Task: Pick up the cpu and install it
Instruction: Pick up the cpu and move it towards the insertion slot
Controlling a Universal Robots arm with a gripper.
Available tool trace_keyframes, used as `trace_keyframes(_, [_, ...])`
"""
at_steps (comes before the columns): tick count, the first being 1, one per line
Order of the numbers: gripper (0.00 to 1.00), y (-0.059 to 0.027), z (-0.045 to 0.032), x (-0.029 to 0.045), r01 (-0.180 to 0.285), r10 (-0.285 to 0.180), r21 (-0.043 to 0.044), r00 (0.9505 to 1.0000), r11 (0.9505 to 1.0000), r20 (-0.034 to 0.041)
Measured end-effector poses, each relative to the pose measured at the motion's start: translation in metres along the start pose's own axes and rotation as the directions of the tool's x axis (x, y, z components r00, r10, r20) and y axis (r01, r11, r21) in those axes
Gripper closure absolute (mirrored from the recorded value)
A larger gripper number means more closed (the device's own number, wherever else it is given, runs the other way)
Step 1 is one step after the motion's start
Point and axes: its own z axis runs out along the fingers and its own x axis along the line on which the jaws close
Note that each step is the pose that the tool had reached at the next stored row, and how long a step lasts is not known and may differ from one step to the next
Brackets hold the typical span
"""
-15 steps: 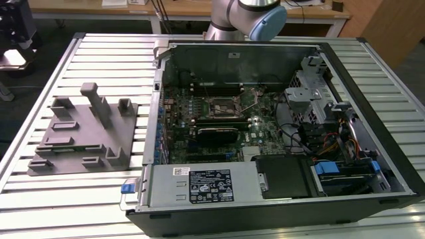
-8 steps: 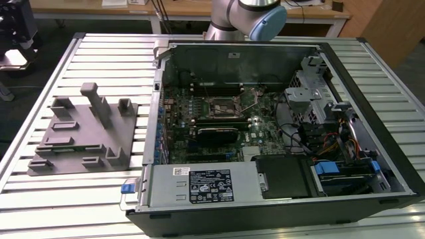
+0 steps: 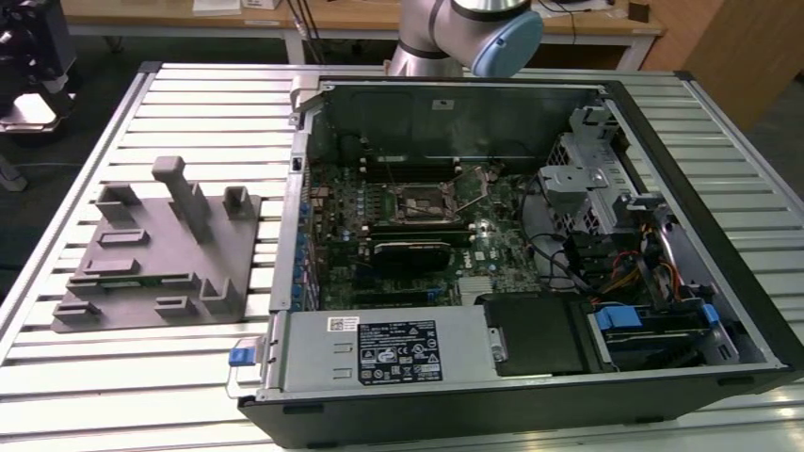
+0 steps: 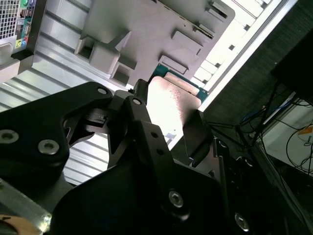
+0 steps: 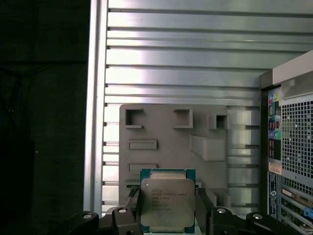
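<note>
1. Here, in the first wrist view, the end effector (image 5: 167, 209) grips the cpu (image 5: 167, 201) by two opposite edges, w/ a black finger (image 5: 202, 208) tight against each side.
2. Cpu's silver top faces the camera, w/ a thin green rim round it.
3. Behind the cpu lies the grey fixture (image 5: 166, 132), w/ its blocks & pockets, flat on the slatted metal worktop (image 5: 186, 58).
4. In the second wrist view the cpu (image 4: 171, 105) glares bright in the end effector (image 4: 168, 115), w/ the fixture (image 4: 146, 29) beyond.
5. In the ext. view the fixture (image 3: 151, 254) sits at the view's left on the worktop (image 3: 214, 104). The open PC case (image 3: 503, 264) is just beside it, w/ the socket (image 3: 425, 200) mid-board. The arm (image 3: 458, 33) rises past the case's far side.
</note>
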Motion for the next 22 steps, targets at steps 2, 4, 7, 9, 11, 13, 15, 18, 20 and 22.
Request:
trace_keyframes(2, [0.47,0.0,0.0001,-0.0007,0.0,0.0,-0.0001,1.0,1.0,0.0001])
trace_keyframes(4, [0.47,0.0,0.0,-0.0012,0.0,0.0,0.0,1.0,1.0,0.0])
trace_keyframes(7, [0.47,0.0,0.0,-0.0017,0.0,0.0,0.0,1.0,1.0,0.0])
trace_keyframes(9, [0.47,0.0,0.0,-0.0021,0.0,0.0,0.0,1.0,1.0,0.0001])
trace_keyframes(11, [0.47,0.0,0.0,-0.0026,0.0,0.0,0.0,1.0,1.0,0.0])
trace_keyframes(13, [0.47,0.0,0.0,-0.0035,0.0,0.0,0.0,1.0,1.0,0.0])
trace_keyframes(15, [0.47,0.0,0.0001,-0.0045,0.0,0.0,0.0,1.0,1.0,0.0001])
trace_keyframes(18, [0.47,0.0,0.0,-0.0051,0.0,0.0,0.0,1.0,1.0,0.0])
trace_keyframes(20, [0.47,0.0,0.0001,-0.0055,0.0,0.0,0.0,1.0,1.0,0.0])
trace_keyframes(22, [0.47,0.0,0.0001,-0.0059,0.0,0.0,0.0,1.0,1.0,0.0])
